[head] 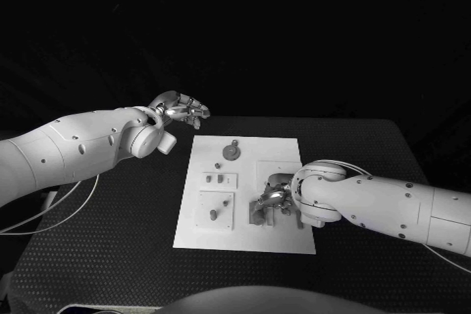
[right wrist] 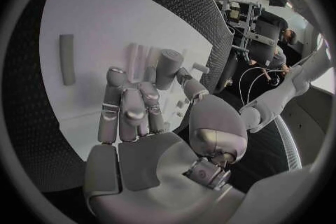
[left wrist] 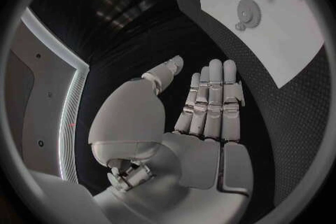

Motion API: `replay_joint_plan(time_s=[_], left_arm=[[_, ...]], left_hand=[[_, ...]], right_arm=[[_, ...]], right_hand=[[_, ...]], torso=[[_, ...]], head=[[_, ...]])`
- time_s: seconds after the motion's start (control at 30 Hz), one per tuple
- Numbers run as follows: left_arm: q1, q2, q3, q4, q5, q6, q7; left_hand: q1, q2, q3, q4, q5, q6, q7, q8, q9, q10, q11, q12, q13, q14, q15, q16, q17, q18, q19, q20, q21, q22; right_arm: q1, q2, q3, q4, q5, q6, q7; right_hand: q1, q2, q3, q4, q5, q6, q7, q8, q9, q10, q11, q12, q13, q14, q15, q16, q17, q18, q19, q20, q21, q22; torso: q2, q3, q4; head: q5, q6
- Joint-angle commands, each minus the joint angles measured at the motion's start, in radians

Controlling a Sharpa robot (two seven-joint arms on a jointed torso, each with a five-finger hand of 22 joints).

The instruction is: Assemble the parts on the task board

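Your left hand (head: 180, 110) is raised off the far left corner of the task board (head: 280, 150), above the black worktop (head: 118, 246). In the left wrist view its fingers (left wrist: 213, 101) are stretched out side by side with the thumb apart, and it holds nothing — it is open.

Your right hand (head: 275, 195) is down on the near right part of the board, the white forearm reaching in across the board's right edge. In the right wrist view a grey cylindrical part (right wrist: 168, 67) sits between the fingertips (right wrist: 133, 115) and the thumb, but you cannot tell from these pictures whether the hand really grips it or only rests beside it.

On the board, a round gear-like part (head: 231, 151) lies near the far end. Nearer, on the left half, are two raised plates, one oblong and one square, each carrying small grey parts (head: 218, 180). A flat bar (right wrist: 66, 59) lies on the white surface apart from the right hand.

The pieces under the right hand are largely hidden by the fingers and wrist in the head view, and hard to make out.
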Motion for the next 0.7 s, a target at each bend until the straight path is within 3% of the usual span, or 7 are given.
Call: replay_joint_plan(time_s=[0.03, 0.37, 0.7], left_arm=[[0.001, 0.002, 0.0, 0.0, 0.004, 0.013, 0.005], [0.001, 0.001, 0.0, 0.0, 0.004, 0.014, 0.004], [0.001, 0.001, 0.0, 0.001, 0.004, 0.016, 0.001]], left_hand=[[-0.009, 0.002, 0.001, 0.007, 0.005, -0.008, 0.001, 0.006, -0.001, -0.002, 0.003, 0.006, 0.0, 0.008, 0.002, -0.006, 0.002, 0.011, 0.004, -0.005, -0.004, 0.001], [-0.011, 0.002, 0.0, 0.008, 0.005, -0.008, 0.001, 0.006, -0.002, -0.003, 0.003, 0.006, 0.0, 0.008, 0.003, -0.007, 0.002, 0.011, 0.004, -0.005, -0.005, 0.001], [-0.012, 0.002, 0.0, 0.01, 0.005, -0.009, 0.001, 0.006, -0.002, -0.003, 0.003, 0.006, 0.0, 0.008, 0.003, -0.008, 0.003, 0.011, 0.004, -0.005, -0.006, 0.002]], right_arm=[[-0.007, -0.01, -0.007, 0.005, 0.014, 0.007, 0.005], [0.003, -0.026, -0.007, 0.013, 0.054, -0.006, 0.013], [0.004, -0.027, -0.007, 0.017, 0.067, 0.0, 0.009]], right_hand=[[0.006, 0.025, -0.004, -0.007, 0.005, 0.001, 0.006, 0.001, -0.001, -0.008, -0.001, -0.005, 0.0, -0.005, -0.003, -0.002, -0.001, 0.008, -0.001, 0.001, 0.001, 0.019], [0.022, 0.055, -0.016, -0.008, 0.006, 0.003, 0.005, 0.0, 0.0, -0.007, -0.001, -0.003, 0.002, -0.006, -0.002, -0.001, 0.0, 0.008, -0.006, 0.003, 0.002, 0.021], [0.028, 0.059, -0.021, -0.008, 0.006, 0.003, 0.005, 0.0, 0.0, -0.006, -0.001, -0.002, 0.003, -0.006, -0.003, -0.001, 0.0, 0.008, -0.007, 0.003, 0.003, 0.021]], torso=[[0.0, 0.0001, -0.0007], [0.0, 0.0001, -0.0004], [0.0, -0.0005, -0.0005]], head=[[0.0, 0.0], [-0.002, 0.002], [-0.005, 0.002]])
